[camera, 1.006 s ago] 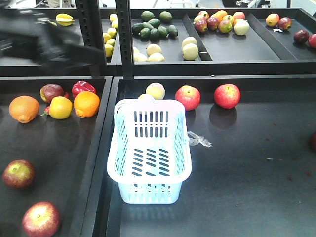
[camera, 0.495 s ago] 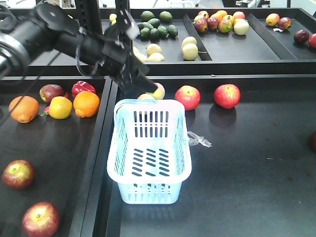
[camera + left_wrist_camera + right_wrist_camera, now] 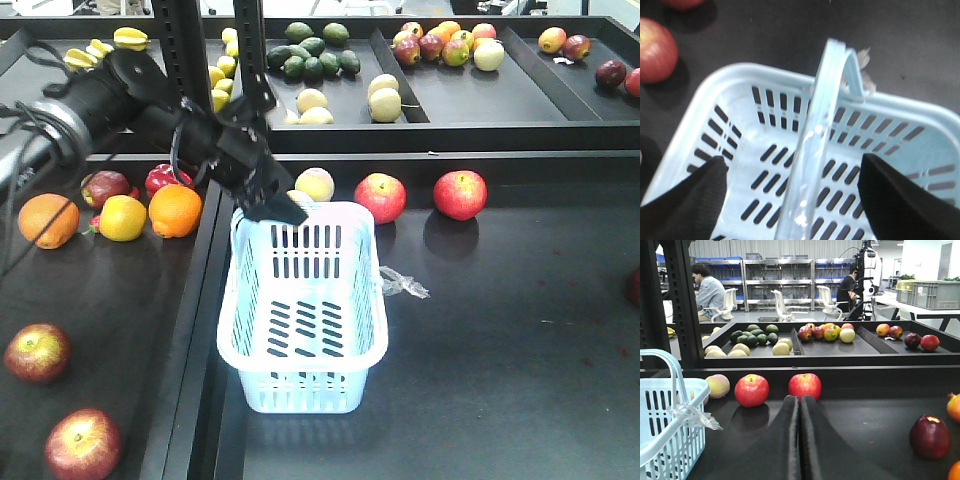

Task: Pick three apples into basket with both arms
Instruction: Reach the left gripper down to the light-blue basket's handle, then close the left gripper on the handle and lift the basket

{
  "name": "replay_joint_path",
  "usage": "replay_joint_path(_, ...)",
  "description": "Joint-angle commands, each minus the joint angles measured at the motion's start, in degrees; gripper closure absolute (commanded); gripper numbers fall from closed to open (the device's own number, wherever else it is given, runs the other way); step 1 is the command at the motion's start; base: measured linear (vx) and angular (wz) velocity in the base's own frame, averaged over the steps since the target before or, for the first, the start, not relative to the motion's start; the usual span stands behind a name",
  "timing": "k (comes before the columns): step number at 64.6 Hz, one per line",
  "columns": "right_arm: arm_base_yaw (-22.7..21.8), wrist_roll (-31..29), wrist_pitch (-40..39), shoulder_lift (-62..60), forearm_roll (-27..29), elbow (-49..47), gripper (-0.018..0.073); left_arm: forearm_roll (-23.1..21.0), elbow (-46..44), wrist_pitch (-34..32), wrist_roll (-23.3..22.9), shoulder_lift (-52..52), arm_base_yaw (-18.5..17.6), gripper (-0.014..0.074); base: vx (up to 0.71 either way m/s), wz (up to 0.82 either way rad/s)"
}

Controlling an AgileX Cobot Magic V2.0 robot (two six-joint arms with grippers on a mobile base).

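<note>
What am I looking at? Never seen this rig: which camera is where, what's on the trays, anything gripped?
It's a two-armed robot on a mobile base. The wide view looks forward over black trays; the other two pictures come from cameras on each wrist. The left gripper is open, its fingers either side of the raised handle of the empty basket. The right gripper is shut on nothing, low over the tray. Red apples lie behind the basket; oranges lie to its left.
</note>
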Motion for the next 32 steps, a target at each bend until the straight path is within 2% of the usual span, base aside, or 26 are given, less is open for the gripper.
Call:
replay_joint_path(1,-0.02,-0.50,-4.04,1.02,-0.18,0.23,0.0568,-0.70,-1.77,-1.10,0.13,-2.21,-0.60,0.0071,0.00,0.00)
replay_joint_path(15,-0.02,-0.50,-4.04,1.02,-0.18,0.23,0.0568,-1.11,-1.77,0.09,-0.05,-0.83,-0.60,0.0132,0.00,0.00)
replay_joint_path(20,-0.02,-0.50,-4.04,1.02,-0.18,0.23,0.0568,-2.37,-1.77,1.15,-0.10,-1.10,-0.60,0.0211,0.00,0.00)
replay_joint_path(26,-0.02,-0.50,-4.04,1.02,-0.18,0.23,0.0568,-2.88,-1.77,2.43,-0.18,-1.74,-0.67,0.0346,0.00,0.00)
replay_joint_path(32,-0.02,-0.50,-4.04,1.02,-0.18,0.23,0.0568,-2.72,-1.77,2.43,-3.58,-2.87,-0.67,0.0521,0.00,0.00)
